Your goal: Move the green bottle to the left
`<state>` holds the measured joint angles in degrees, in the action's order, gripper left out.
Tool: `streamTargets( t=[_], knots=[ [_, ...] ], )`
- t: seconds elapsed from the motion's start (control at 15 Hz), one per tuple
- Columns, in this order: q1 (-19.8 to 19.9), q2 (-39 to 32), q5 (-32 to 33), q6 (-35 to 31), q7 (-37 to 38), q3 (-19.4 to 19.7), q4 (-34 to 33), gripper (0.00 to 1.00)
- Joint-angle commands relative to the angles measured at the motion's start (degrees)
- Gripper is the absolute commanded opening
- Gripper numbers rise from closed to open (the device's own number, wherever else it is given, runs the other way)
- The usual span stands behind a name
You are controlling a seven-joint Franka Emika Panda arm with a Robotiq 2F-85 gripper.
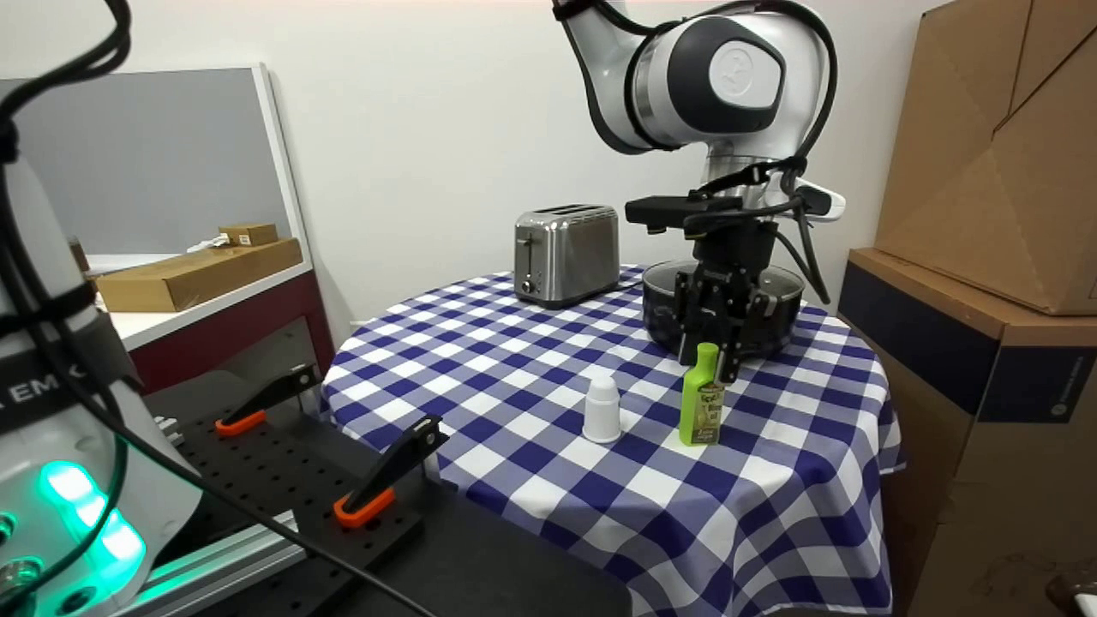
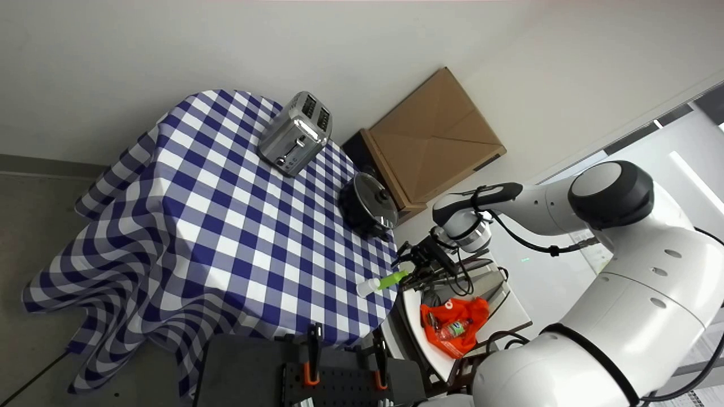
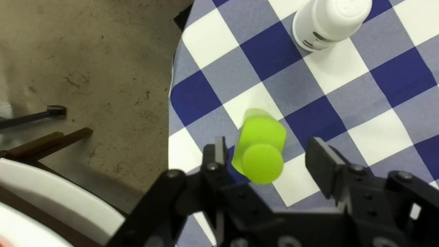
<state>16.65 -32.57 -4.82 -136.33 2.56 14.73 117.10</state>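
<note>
The slim lime-green bottle stands upright on the checkered tablecloth near the table's edge. It also shows in an exterior view, partly behind the white bottle. My gripper points down over it with fingers apart. In the wrist view the gripper has one finger on each side of the green bottle, with a gap on both sides, wider on the right. The cap sits between the fingers and neither finger visibly touches it.
A smaller white bottle stands beside the green bottle. A dark pot with a glass lid stands behind the gripper. A silver toaster is farther back. Cardboard boxes stand past the table. The table edge is close.
</note>
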Motion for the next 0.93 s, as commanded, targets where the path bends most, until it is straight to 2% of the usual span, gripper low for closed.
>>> streamTargets(
  t=[0.0, 0.2, 0.27, 0.47, 0.87],
  knots=[
    [-0.60, -1.66, 1.43, 0.34, 1.65, -0.01, -1.66, 0.32],
    [-0.78, -0.79, 1.10, 1.14, 1.52, -0.45, -1.27, 0.08],
    [-0.88, 0.06, 0.91, 1.62, 1.45, -0.64, -1.09, 0.05],
    [-1.34, 4.98, -0.04, 6.01, 1.06, -1.90, -0.65, 0.08],
    [-4.08, 16.06, -4.26, 26.46, -4.56, -8.50, -5.39, 0.08]
  ],
)
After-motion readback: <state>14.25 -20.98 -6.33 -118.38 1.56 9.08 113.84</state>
